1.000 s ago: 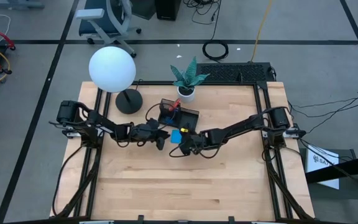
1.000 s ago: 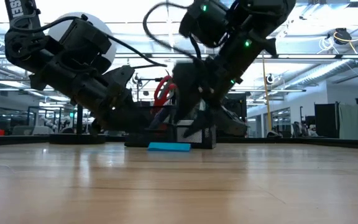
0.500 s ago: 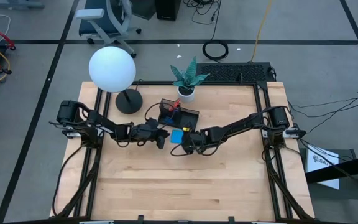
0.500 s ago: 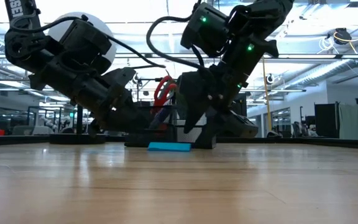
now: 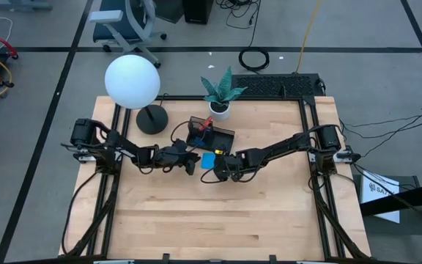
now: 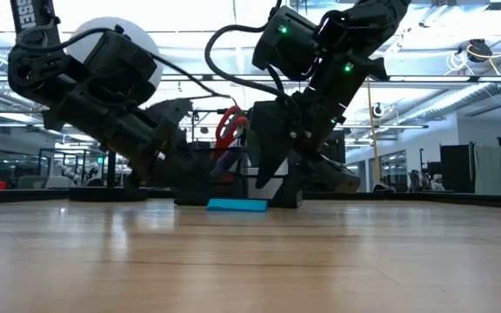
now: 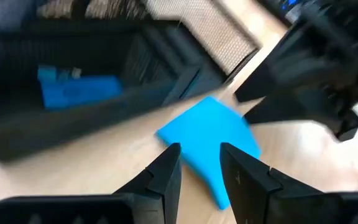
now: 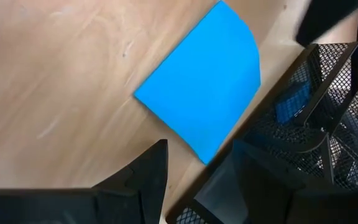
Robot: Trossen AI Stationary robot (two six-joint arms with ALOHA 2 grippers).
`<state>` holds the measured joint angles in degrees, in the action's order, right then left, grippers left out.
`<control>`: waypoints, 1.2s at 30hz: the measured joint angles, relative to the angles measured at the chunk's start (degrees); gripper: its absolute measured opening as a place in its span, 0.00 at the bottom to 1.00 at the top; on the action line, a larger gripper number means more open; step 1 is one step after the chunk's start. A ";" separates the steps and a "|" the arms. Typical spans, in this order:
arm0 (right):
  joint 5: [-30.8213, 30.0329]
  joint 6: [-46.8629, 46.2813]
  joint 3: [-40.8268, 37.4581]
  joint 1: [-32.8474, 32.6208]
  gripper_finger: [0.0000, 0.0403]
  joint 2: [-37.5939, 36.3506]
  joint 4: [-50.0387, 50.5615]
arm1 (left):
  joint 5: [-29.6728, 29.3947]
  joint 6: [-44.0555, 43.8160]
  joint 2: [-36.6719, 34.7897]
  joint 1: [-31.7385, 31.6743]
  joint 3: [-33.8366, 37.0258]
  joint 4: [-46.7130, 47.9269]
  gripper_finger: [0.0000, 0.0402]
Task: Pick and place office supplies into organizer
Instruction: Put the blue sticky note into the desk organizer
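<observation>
The bright blue note pad (image 5: 209, 160) lies flat on the table just in front of the black mesh organizer (image 5: 212, 136). Red scissors handles (image 6: 227, 127) stick up out of the organizer's tall compartment, and a small blue piece (image 8: 293, 102) lies in its tray. My left gripper (image 7: 201, 169) is open, low at the pad's left, with the pad (image 7: 210, 146) just ahead of its fingertips. My right gripper (image 8: 194, 174) is open too; it slants down at the pad's right, its fingers either side of a corner of the pad (image 8: 199, 99).
A white globe lamp (image 5: 132, 81) on a round black base (image 5: 152, 119) stands just left of the organizer. A potted plant (image 5: 220, 94) stands right behind it. Bare wood stretches over the near half of the table (image 5: 211, 220).
My right gripper has swung in and settled low beside the note pad, with its fingers standing apart near the table. My left arm has shifted slightly. The pad has stayed where it was.
</observation>
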<state>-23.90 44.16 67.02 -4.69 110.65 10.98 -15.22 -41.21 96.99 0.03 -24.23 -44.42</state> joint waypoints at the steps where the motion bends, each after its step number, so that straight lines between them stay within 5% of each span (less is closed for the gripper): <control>1: 0.00 0.00 0.00 0.02 0.42 0.00 0.02 | 0.16 -0.65 0.73 0.00 0.02 -0.08 0.30; 9: -0.04 0.79 -1.68 0.33 0.42 0.04 -1.87 | 0.19 -1.45 8.18 -1.20 -3.04 -1.64 0.30; 17: 0.11 7.87 -8.57 0.48 0.42 0.07 -20.04 | 3.64 -0.19 9.41 -0.66 -6.58 0.25 0.30; 23: 1.71 8.64 -9.90 0.50 0.39 0.07 -23.41 | 3.69 0.37 9.47 -0.32 -7.06 1.28 0.30; 36: 5.16 8.13 -9.92 0.48 0.21 0.07 -27.89 | 3.71 0.62 9.51 -0.27 -7.06 1.30 0.30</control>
<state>-18.74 52.29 57.10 -4.21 110.72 -16.91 -11.51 -40.58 106.50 -0.23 -31.29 -43.13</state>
